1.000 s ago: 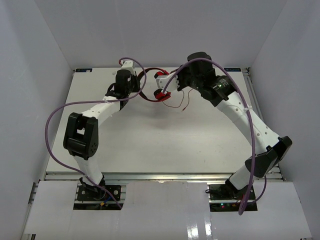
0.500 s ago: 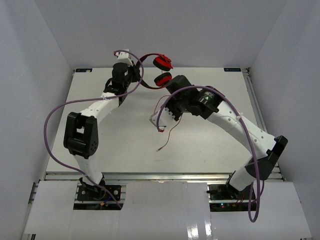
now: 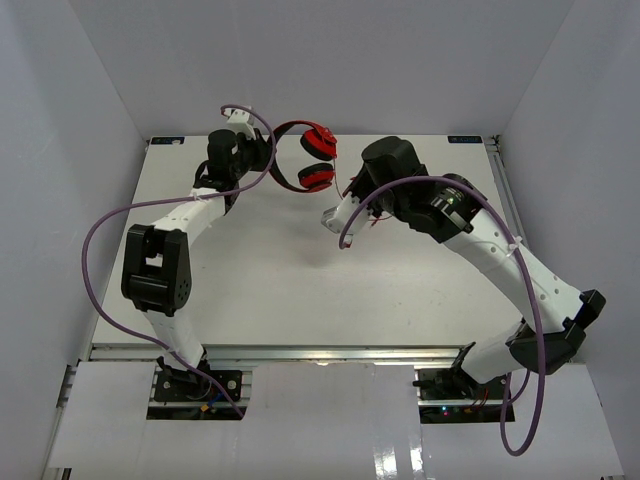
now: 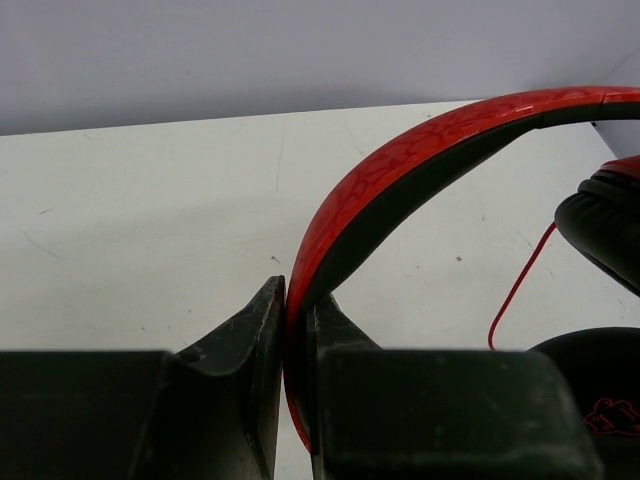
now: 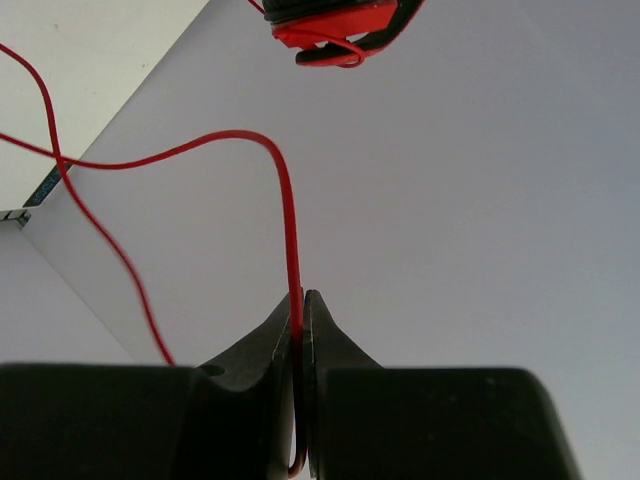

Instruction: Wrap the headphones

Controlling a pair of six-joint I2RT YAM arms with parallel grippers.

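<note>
Top external: headphones (image 3: 308,160) hang over the far edge of the surface (image 3: 260,270), with the left pincer (image 3: 262,152) at the band and the right pincer (image 3: 330,216) near, to their right.

Left wrist: jaws are clamped on the red-and-black headband (image 4: 400,160). That grip should hold rigid as the anchor.

Right wrist: jaws are pinched together on the thin cable (image 5: 288,220), which loops slack toward a cup (image 5: 335,30). Circle the band under light tension, letting the cable slide rather than snap.

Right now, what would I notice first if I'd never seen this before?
The small red-and-black headphones are held up near the white table's far edge, their headband pinched in the left claw. Beside them, the right claw pinches their thin red cable.
</note>
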